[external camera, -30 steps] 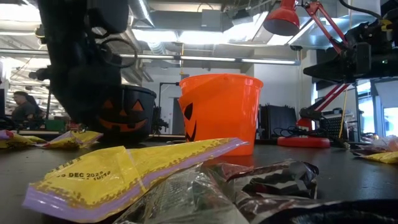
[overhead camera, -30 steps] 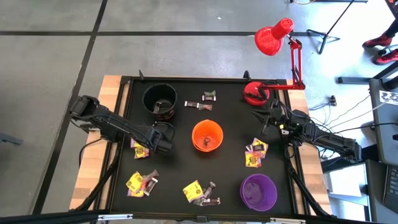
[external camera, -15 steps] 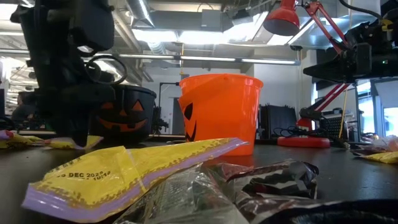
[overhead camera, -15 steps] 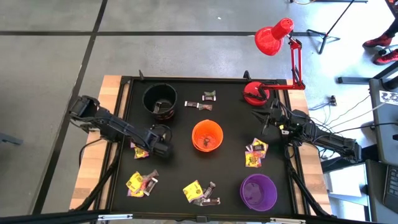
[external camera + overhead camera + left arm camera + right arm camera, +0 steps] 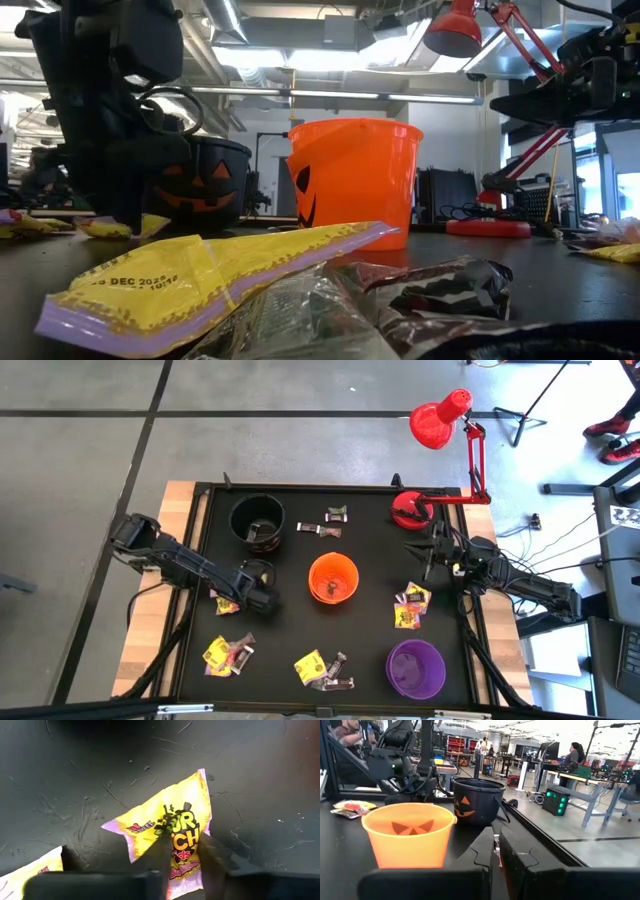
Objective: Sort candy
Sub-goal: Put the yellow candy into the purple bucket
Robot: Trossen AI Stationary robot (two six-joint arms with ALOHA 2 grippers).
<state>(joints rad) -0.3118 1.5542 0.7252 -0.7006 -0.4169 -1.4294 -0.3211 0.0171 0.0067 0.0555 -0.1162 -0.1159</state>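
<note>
1. The left gripper (image 5: 232, 598) is down on the black table (image 5: 370, 540), in front of the black cup (image 5: 257, 519) and to the left of the orange cup (image 5: 333, 578).
2. In the left wrist view, its two dark fingers (image 5: 161, 851) stand close together over a yellow candy packet (image 5: 172, 835) with pink edges. One finger lies on each side of the packet's printed middle, and both touch the wrapper.
3. The packet lies flat on the table; whether the fingers truly pinch it cannot be told.
4. A second yellow packet (image 5: 30, 870) lies just beside it.
5. The right gripper (image 5: 424, 550) hangs above the table near the red lamp base (image 5: 408, 510), with its fingers (image 5: 482, 852) nearly together and nothing between them.
6. More candy lies in small heaps: beside the right gripper (image 5: 410, 606), along the front edge (image 5: 322, 670), and behind the orange cup (image 5: 327, 523).
7. The purple cup (image 5: 415, 666) stands at the front right.
</note>
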